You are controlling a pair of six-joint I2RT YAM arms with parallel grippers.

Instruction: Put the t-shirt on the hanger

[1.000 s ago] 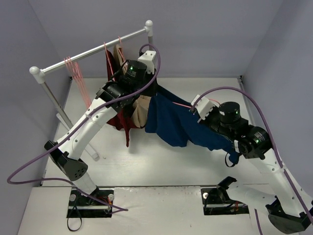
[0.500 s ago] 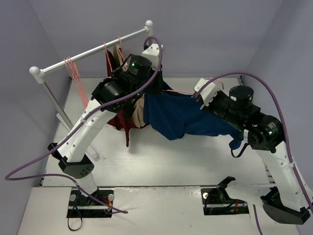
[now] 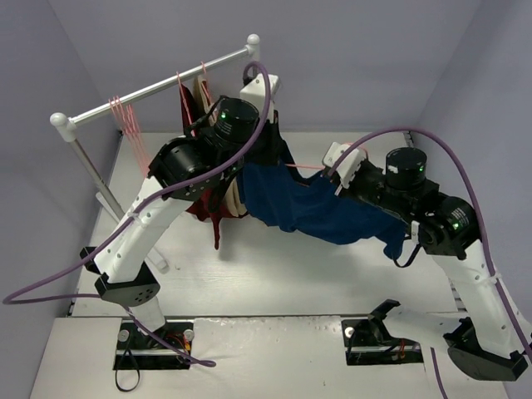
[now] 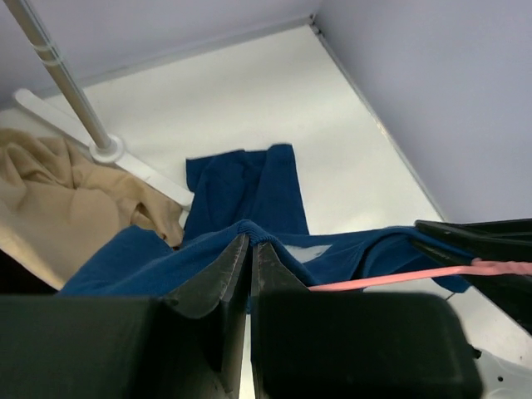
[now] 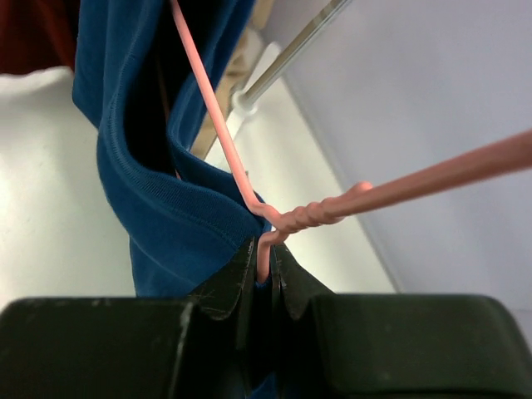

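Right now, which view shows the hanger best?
Right wrist. It shows the hanger close up, held just below its twisted neck by the right gripper, one arm running up into the t-shirt. Left wrist catches only a pink stretch at the right; the top view shows only a short bit between t-shirt and gripper.

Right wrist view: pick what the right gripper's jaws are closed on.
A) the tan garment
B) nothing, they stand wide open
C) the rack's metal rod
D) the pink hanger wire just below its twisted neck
D: the right gripper is pinched on the hanger where its wire drops from the twist, with the t-shirt collar bunched beside it.
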